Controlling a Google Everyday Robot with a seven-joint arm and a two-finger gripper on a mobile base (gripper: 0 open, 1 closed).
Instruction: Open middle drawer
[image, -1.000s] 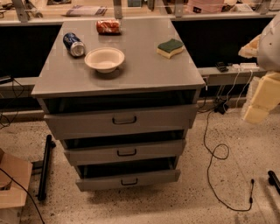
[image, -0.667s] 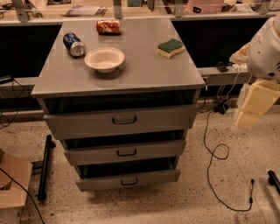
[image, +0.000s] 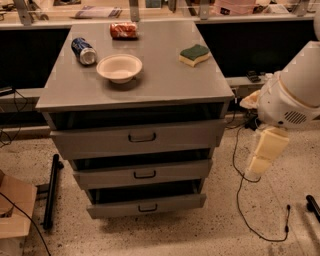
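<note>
The cabinet (image: 160, 82) is plain grey. The middle drawer (image: 180, 172) is the same grey, with a dark handle (image: 144, 175). The gripper (image: 259, 165), low at the cabinet's right, is cream under a white arm (image: 292, 95). On top lie a white bowl (image: 119, 67), a blue can (image: 83, 51), a red packet (image: 123, 30) and a green-and-yellow sponge (image: 195, 54). The floor (image: 200, 230) is speckled beige.

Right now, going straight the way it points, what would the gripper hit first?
Likely the speckled floor, near the black cable right of the cabinet; the gripper hangs pointing down, not toward the middle drawer. Depth unclear.
</note>
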